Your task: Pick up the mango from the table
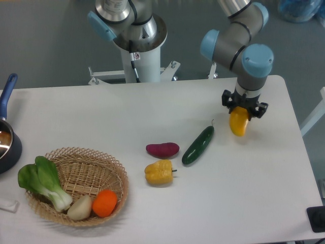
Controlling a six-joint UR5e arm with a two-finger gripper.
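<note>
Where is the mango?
The mango hangs from the gripper, on the camera picture's right side, just right of the cucumber.

Worktop [152,109]: large, white, rectangular, flat.

Lying directly on it:
- Wicker basket [109,165], round, at 8 o'clock.
- Dark saucepan [6,147] with blue handle, at 9 o'clock, cut off by the frame edge.
- Purple sweet potato [162,149], near centre.
- Yellow bell pepper [159,173], at 6 o'clock of the sweet potato, just beside it, stem pointing to 3 o'clock.
- Green cucumber [198,145], at 3 o'clock of the sweet potato, lying on a diagonal from 7 to 1 o'clock.
- Small white object [8,205], at 8 o'clock by the basket; too little shows to name it.
</note>
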